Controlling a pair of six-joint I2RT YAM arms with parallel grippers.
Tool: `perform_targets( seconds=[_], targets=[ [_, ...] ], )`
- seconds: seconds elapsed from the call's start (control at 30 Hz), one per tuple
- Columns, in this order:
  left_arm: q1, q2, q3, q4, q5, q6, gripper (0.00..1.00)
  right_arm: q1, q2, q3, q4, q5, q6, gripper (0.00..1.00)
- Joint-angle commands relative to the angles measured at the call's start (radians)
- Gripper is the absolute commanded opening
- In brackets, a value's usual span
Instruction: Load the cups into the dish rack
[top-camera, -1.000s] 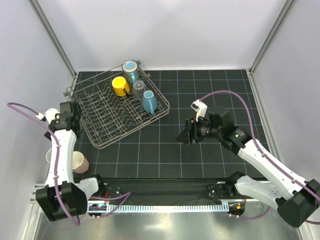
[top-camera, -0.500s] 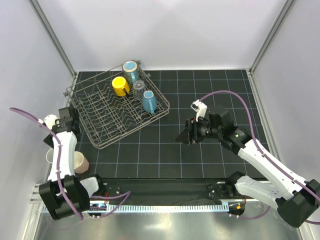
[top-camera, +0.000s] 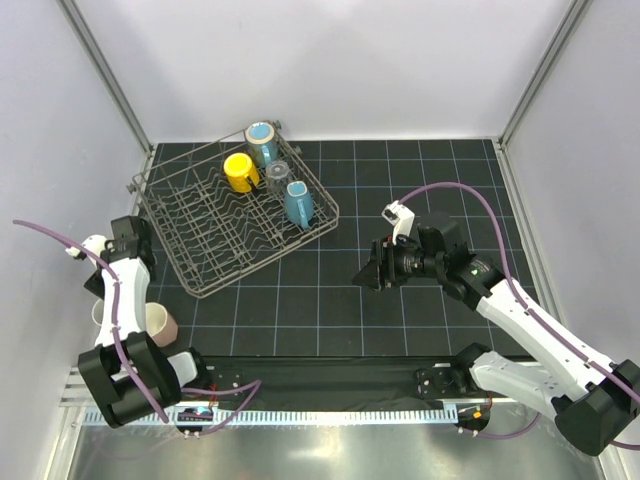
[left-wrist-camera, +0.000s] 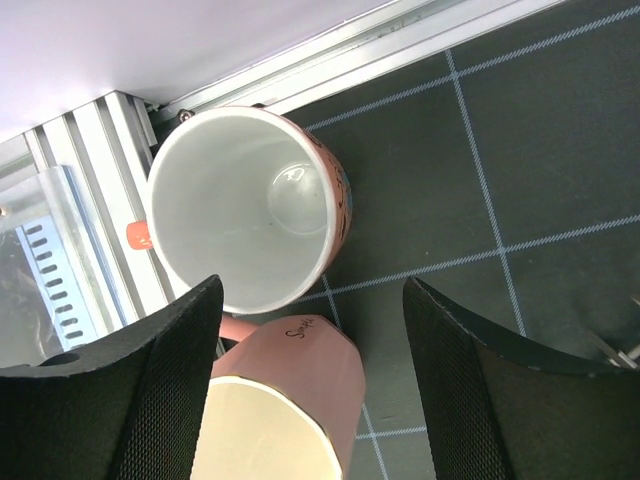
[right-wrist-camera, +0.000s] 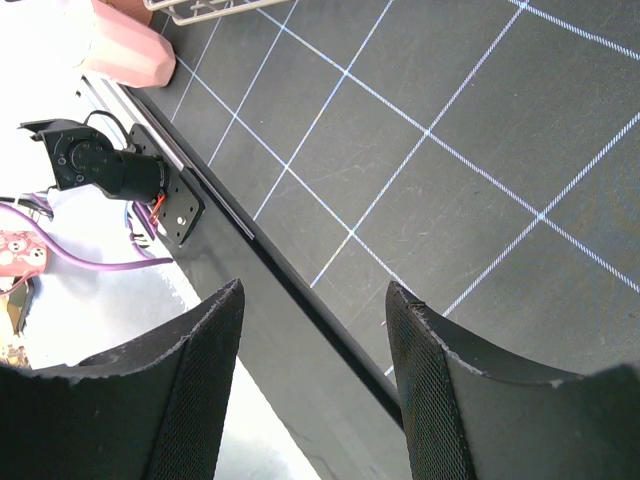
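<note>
Pink cup (left-wrist-camera: 322, 372), script starting "Smi", rest hidden

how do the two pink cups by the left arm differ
The patterned cup is white inside with a printed outside; the plain cup is cream inside with script lettering. The patterned cup sits nearer the rail. Both stand mouth up, outside the rack.

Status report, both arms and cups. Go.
Left gripper open, over two pink cups at near-left edge. Right gripper open, empty, over bare mat. Four cups in dish rack. Pair sits tight together; grab may be cramped.
</note>
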Motion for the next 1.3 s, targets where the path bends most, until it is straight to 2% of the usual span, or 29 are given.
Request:
perform_targets(
  seconds=[0.0,0.17,0.37,0.8,1.0,1.03,1.1,1.2,1.27],
  targets=[
    [0.013,0.023,-0.004,0.046,-0.016,-0.014,0.7,-0.001,-0.01,0.028,0.008,0.004,-0.018,0.61],
    [0.013,0.078,-0.008,0.048,-0.013,-0.044,0.69,-0.001,-0.014,0.03,0.009,0.009,-0.021,0.61],
    [0.014,0.096,-0.011,0.048,-0.023,-0.086,0.62,-0.002,-0.023,0.031,0.008,0.004,-0.02,0.61],
    [0.024,0.141,0.008,0.054,-0.076,-0.077,0.56,-0.002,-0.026,0.031,0.009,0.009,-0.021,0.6],
    [0.056,0.152,0.012,0.071,-0.046,-0.068,0.36,-0.002,-0.029,0.03,0.002,0.024,-0.029,0.61],
    [0.057,0.152,0.012,0.074,-0.046,-0.063,0.29,-0.002,-0.03,0.028,0.002,0.032,-0.029,0.61],
    [0.059,0.15,0.02,0.069,-0.046,-0.061,0.22,-0.001,-0.032,0.027,0.0,0.033,-0.03,0.61],
    [0.059,0.146,0.032,0.065,-0.043,-0.052,0.04,-0.001,-0.029,0.031,-0.002,0.03,-0.027,0.61],
    [0.056,0.139,0.041,0.056,-0.047,-0.042,0.0,-0.002,-0.027,0.038,-0.005,0.03,-0.027,0.61]
  ],
)
